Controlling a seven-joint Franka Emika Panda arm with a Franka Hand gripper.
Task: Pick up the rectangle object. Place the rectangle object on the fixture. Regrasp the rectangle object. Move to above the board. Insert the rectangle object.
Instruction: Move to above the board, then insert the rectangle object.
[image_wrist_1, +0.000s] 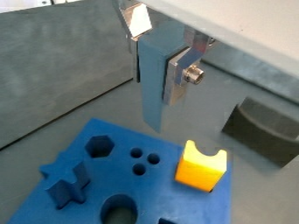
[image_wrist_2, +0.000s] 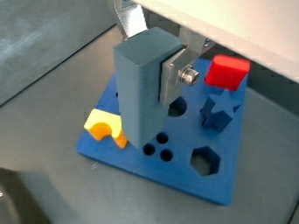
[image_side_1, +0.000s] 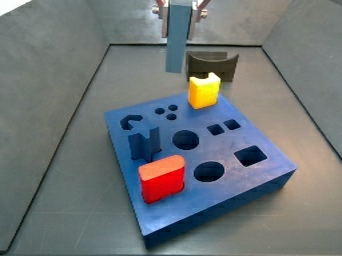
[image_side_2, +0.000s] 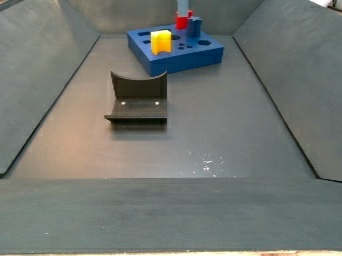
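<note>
Silver plates: the claw (image_wrist_2: 163, 72) has its two flat fingers (image_wrist_2: 176, 70) pressed onto the upper part of the rectangle object (image_wrist_2: 140, 87), clamped tight with no gap showing; a screw head sits on the visible plate in both wrist views.
Claw position: raised over the board (image_side_1: 261, 175), above its far side in a side view, close to the yellow block (image_side_1: 203, 90).
Held piece: the rectangle object is a pale grey-blue bar hanging straight down from the claw, clear of the board's top face.
Long axis: vertical, with the lower end pointing at the board and the upper end between the fingers (image_wrist_1: 176, 74).
Board: bright blue slab with round, square, hexagonal and star-shaped cut-outs; a yellow block with a notched top, a red block (image_side_1: 163, 179) and a dark navy upright piece (image_side_1: 144, 142) stand in it.
Fixture: the fixture (image_side_2: 136, 98) is dark, with a concave front, standing on the floor apart from the board and with nothing resting on it.
Floor: dark grey, matte, with a few pale specks near the front in a side view.
Surroundings: sloping grey walls (image_side_2: 40, 90) enclose the floor like a trough.
</note>
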